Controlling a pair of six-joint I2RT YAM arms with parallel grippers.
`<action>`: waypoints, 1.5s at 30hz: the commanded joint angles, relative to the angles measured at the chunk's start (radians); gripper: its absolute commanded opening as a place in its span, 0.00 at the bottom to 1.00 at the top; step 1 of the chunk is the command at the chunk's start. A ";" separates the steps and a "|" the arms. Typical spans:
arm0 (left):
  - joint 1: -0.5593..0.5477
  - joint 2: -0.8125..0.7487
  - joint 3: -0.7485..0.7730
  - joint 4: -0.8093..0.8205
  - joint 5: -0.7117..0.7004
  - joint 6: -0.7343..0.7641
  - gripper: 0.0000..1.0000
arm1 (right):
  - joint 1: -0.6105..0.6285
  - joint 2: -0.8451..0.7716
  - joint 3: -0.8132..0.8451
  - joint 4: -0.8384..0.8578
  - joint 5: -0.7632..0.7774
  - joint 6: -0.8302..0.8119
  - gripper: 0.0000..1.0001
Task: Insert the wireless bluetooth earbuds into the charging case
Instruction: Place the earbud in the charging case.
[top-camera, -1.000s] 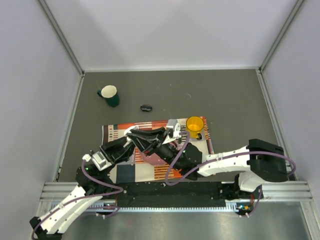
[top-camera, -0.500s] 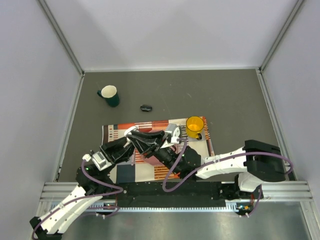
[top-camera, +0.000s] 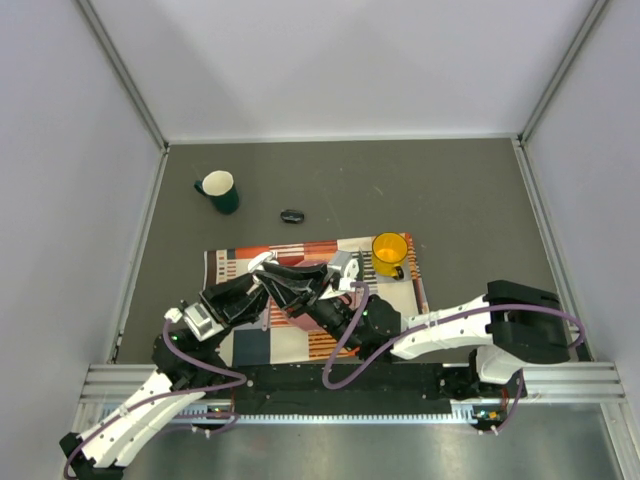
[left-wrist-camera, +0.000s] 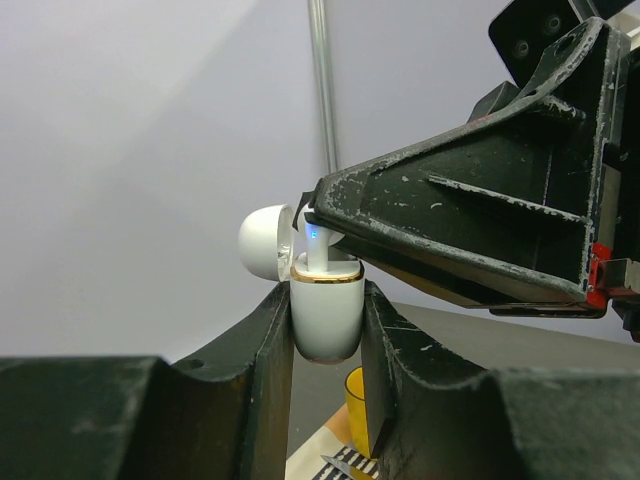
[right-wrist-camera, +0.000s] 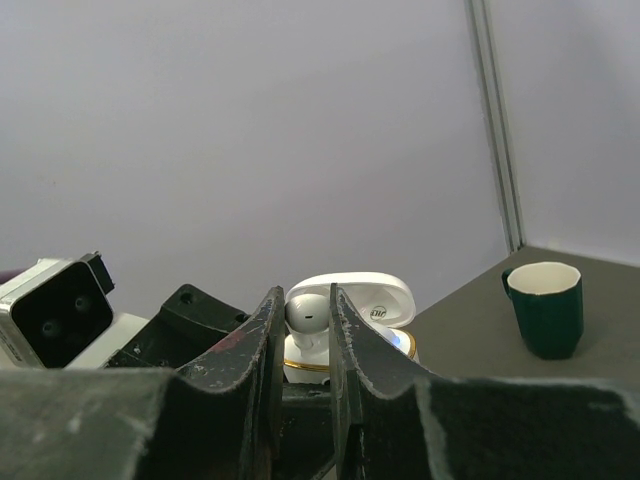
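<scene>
The white charging case (left-wrist-camera: 325, 318) has a gold rim and its lid (left-wrist-camera: 266, 241) is open. My left gripper (left-wrist-camera: 327, 308) is shut on the case's body and holds it upright above the cloth. My right gripper (right-wrist-camera: 305, 303) is shut on one white earbud (right-wrist-camera: 308, 316), whose stem reaches down into the case (right-wrist-camera: 352, 292). In the left wrist view the earbud's stem (left-wrist-camera: 320, 252) stands in the case beside a blue light. I see no second earbud. In the top view both grippers (top-camera: 296, 281) meet over the cloth, and the case's white lid shows there.
A patterned cloth (top-camera: 228, 266) lies on the grey table under the grippers. A yellow cup (top-camera: 389, 252) stands at the cloth's far right corner. A green mug (top-camera: 218, 190) and a black oval object (top-camera: 291, 216) sit further back on the left.
My right gripper has stayed by the case in my left gripper. The left arm has stayed still.
</scene>
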 joint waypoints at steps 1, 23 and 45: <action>0.001 -0.059 0.002 0.097 -0.014 -0.010 0.00 | 0.019 0.013 0.013 0.074 0.020 -0.013 0.07; 0.001 -0.058 0.005 0.077 -0.014 -0.010 0.00 | 0.023 -0.032 0.003 0.077 -0.001 -0.024 0.32; 0.001 -0.058 0.008 0.067 -0.015 -0.007 0.00 | 0.026 -0.107 0.013 0.062 -0.043 -0.039 0.38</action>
